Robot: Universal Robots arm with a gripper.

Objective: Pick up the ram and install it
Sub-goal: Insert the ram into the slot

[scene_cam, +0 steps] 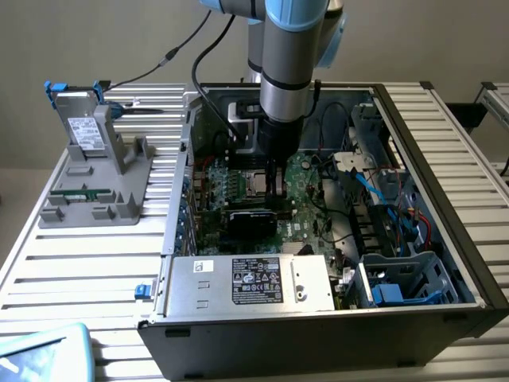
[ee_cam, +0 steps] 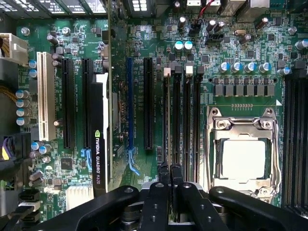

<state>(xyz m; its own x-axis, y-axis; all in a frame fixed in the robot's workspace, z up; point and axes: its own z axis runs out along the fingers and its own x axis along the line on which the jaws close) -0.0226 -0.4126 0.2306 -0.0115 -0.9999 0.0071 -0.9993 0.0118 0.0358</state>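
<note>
**Desk:** Which step are you on?

**Me:** The pick-up, by my reading, and it isn't made yet. The ram (scene_cam: 78, 192) lies flat in the grey holder (scene_cam: 119, 205) on the counter (scene_cam: 79, 263), at the exterior view's left, below the upright drive (scene_cam: 82, 127). My pincer (scene_cam: 274, 185) is well apart from it, down inside the computer case (scene_cam: 318, 334) over the board.

**Desk:** Is it holding anything?

**Me:** Nothing I can see. Its fingers (ee_cam: 160, 197) are pressed together, and no green edge shows between them.

**Desk:** What would the grab call for?

**Me:** I judge the arm needs to rise clear of the case wall and the pincer needs to spread. Then it has to line up square on the stick, which is thin and sits low in its recess. A crooked bite could slip off.

**Desk:** What does each camera give you?

**Me:** The exterior view gives me the ram, the holder, and how deep the arm reaches into the case. The wrist view gives me the destination. There the pincer hangs above the row of memory slots (ee_cam: 182, 120), just beside the processor socket (ee_cam: 243, 159). The slots look unfilled, though I can't be sure.
</note>
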